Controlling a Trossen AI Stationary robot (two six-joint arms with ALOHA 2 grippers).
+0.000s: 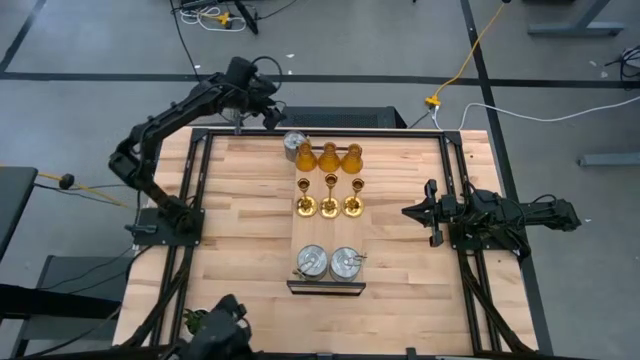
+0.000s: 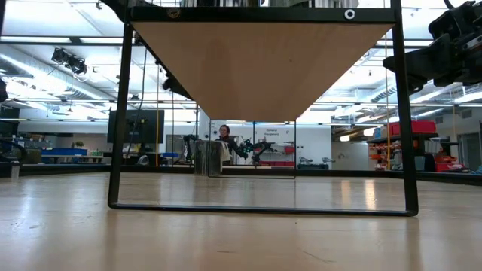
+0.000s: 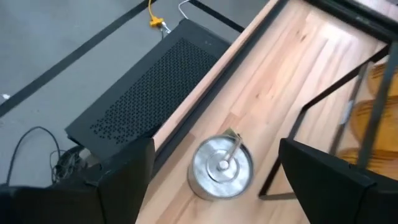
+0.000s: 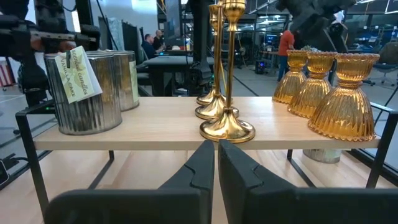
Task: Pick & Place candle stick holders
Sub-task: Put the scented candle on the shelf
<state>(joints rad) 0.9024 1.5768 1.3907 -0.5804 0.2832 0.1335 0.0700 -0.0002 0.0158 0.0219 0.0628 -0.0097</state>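
Holders (image 1: 329,182) crowd raised shelf (image 1: 300,255).

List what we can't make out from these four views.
- Low view: every gold or amber holder is hidden; the raised shelf shows only its underside.
- High view: the silver holder near the left end effector may sit on the table or the shelf; straight-down angle hides the height.
- Left wrist view: amber holders cut off by the edge.
- Right wrist view: third gold holder partly hidden behind the front gold holder.
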